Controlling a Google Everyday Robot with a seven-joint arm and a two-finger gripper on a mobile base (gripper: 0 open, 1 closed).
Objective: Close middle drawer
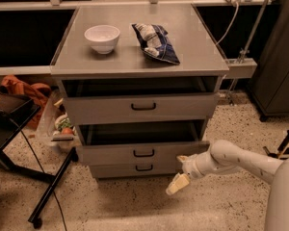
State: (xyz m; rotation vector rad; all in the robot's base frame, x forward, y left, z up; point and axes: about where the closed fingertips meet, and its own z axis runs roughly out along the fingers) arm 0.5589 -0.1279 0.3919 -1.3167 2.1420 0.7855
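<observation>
Floor, near right: white arm (241,159) reaches in from the right edge, low. End effector (176,175) sits just off the right end of the lower drawer fronts. Its two fingers are spread apart with nothing between them. Upper finger (183,159) is at the right corner of the middle drawer's front; contact can't be judged. Lower finger points down at the speckled floor.

Middle drawer (111,154): second of three grey fronts, black loop handle, standing slightly proud of the bottom drawer (111,169), with a dark gap above.

Top drawer (101,109): tallest front, also out a little.

Worktop (192,52): white bowl (102,37) at left and a crumpled blue bag (155,43) at centre, apart.

Left of the cabinet: black stand (50,189).
</observation>
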